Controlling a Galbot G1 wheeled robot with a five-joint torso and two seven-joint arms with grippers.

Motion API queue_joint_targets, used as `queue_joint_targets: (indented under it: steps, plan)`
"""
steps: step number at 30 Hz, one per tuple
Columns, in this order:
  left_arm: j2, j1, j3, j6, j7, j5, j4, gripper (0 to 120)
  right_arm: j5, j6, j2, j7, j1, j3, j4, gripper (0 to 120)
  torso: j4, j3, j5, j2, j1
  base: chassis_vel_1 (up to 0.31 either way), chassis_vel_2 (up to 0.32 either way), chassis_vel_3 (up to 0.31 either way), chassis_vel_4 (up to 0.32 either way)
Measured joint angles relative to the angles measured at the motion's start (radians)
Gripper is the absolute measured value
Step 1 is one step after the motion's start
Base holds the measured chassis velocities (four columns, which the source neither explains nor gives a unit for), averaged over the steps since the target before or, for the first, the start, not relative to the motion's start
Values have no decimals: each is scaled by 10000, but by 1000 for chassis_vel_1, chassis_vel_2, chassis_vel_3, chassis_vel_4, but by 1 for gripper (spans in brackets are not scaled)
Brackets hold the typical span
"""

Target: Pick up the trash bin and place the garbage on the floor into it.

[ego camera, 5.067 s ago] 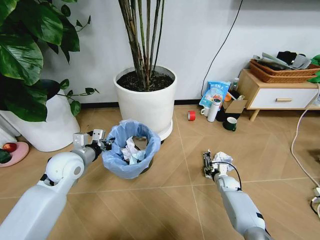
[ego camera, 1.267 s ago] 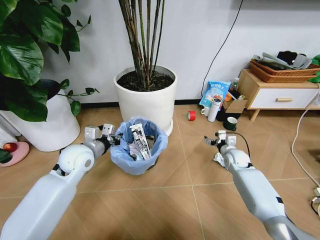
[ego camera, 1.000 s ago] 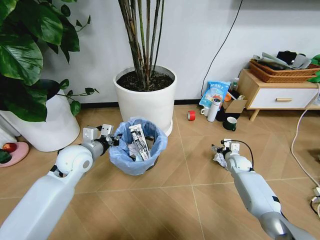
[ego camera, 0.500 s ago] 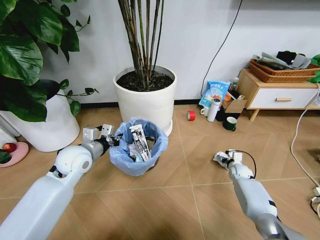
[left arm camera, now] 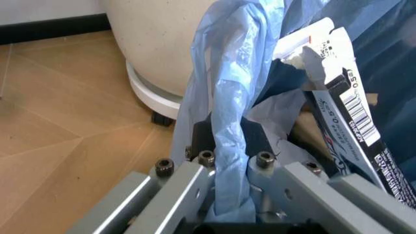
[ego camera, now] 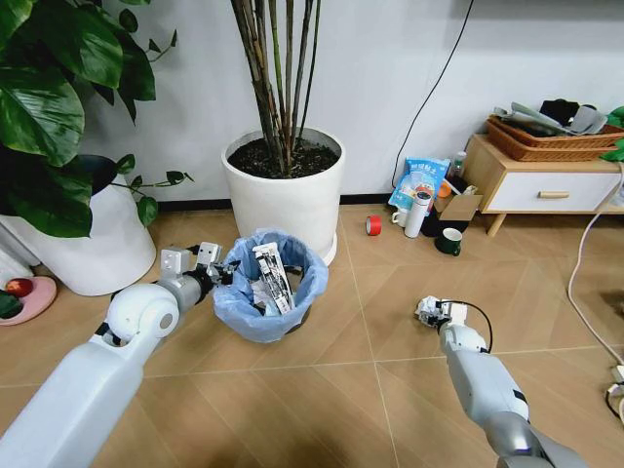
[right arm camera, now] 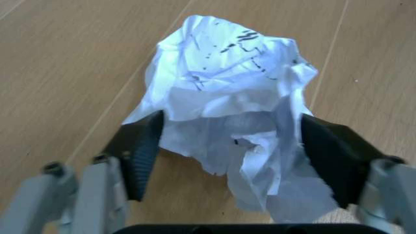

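Observation:
The trash bin (ego camera: 246, 310), dark with a crinkly light-blue bag over its rim, stands in front of the big pot. My left gripper (ego camera: 222, 274) is shut on its left rim; the left wrist view shows the fingers (left arm camera: 256, 141) pinching the blue bag (left arm camera: 224, 92). A black-and-white carton (ego camera: 269, 276) sticks up inside the bin. Of the garbage, a crumpled white paper (ego camera: 425, 308) lies on the floor to the right. My right gripper (ego camera: 430, 311) is down at it, open, its pads (right arm camera: 138, 148) flanking the paper (right arm camera: 224, 87). A red roll of tape (ego camera: 373, 225) lies farther back.
A big white plant pot (ego camera: 285, 195) stands right behind the bin, and another white pot (ego camera: 97, 249) to the left. A mug (ego camera: 448, 241), a bottle (ego camera: 416, 214) and a blue bag (ego camera: 422, 179) stand beside a wooden cabinet (ego camera: 546, 190). A cable (ego camera: 577, 283) trails on the right.
The carton my right gripper held 5.1 s ago now lies in the bin. Over the last second the right gripper moved sideways to the crumpled paper. The left gripper and bin barely moved.

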Motion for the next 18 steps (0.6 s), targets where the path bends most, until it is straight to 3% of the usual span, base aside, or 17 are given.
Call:
queue_joint_targets:
  steps: [4,6,18]
  plan:
    - [11,2,-18,-7,18,5,8,0,1,6,28,-1,-41,41,-1,53,0,0,3,0,0,0,0,0,0]
    - [12,1,-18,-8,19,5,8,0,2,7,29,-1,-47,45,-1,52,0,0,2,0,0,0,0,0,0]
    - [2,41,-44,-12,8,26,-16,0,4,46,56,-13,-83,62,-109,3,0,0,0,0,0,0,0,0,0]
